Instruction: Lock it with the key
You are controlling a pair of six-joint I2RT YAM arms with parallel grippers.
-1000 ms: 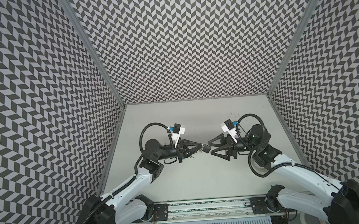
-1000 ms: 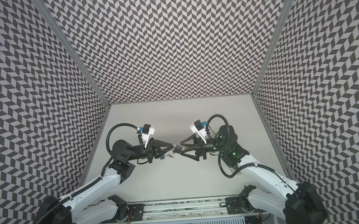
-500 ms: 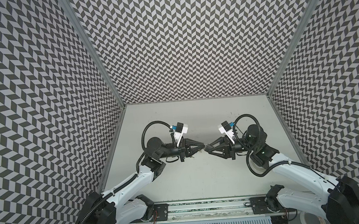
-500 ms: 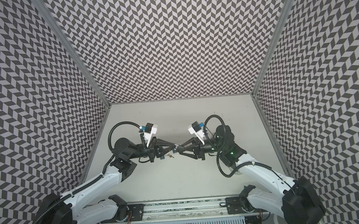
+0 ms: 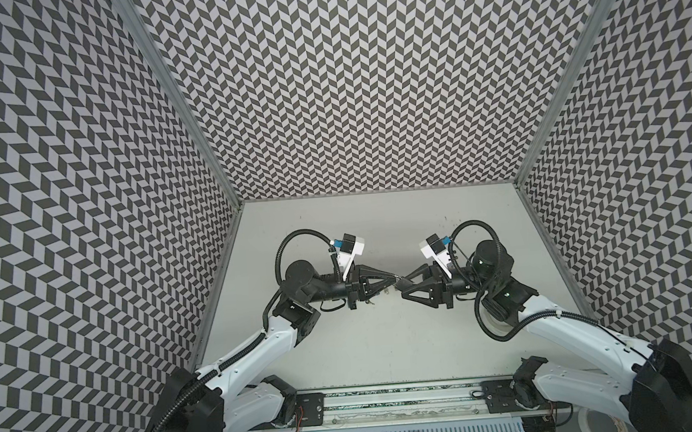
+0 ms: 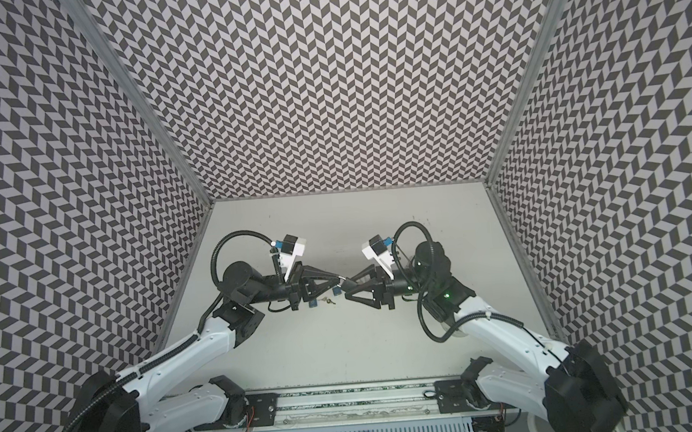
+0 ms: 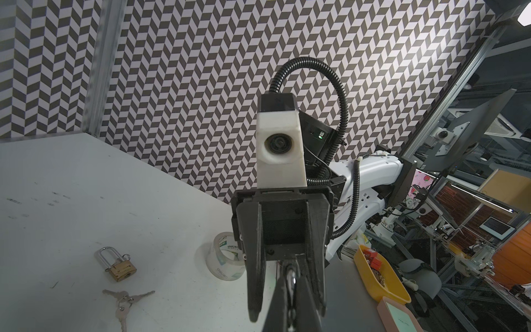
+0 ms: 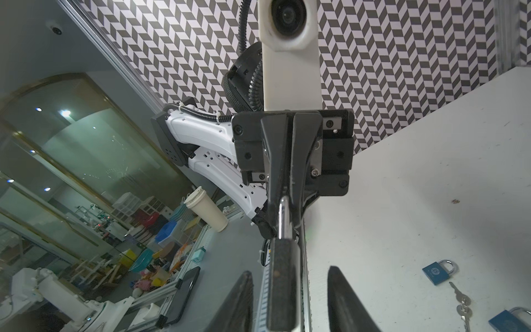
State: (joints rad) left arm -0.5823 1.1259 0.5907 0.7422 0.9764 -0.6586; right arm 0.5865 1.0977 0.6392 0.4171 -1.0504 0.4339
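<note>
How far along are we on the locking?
Done: left gripper clamps a dark padlock by its shackle. In hand: right gripper, jaws open, straddles its body. Still to do: neither gripper holds a key; keys lie on the table, so inserting and turning remain.

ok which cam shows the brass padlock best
The left wrist view: the brass padlock lies unobstructed on the table, shackle and body clear. The right wrist view shows blue padlocks, not it, and in both top views I cannot make it out.
</note>
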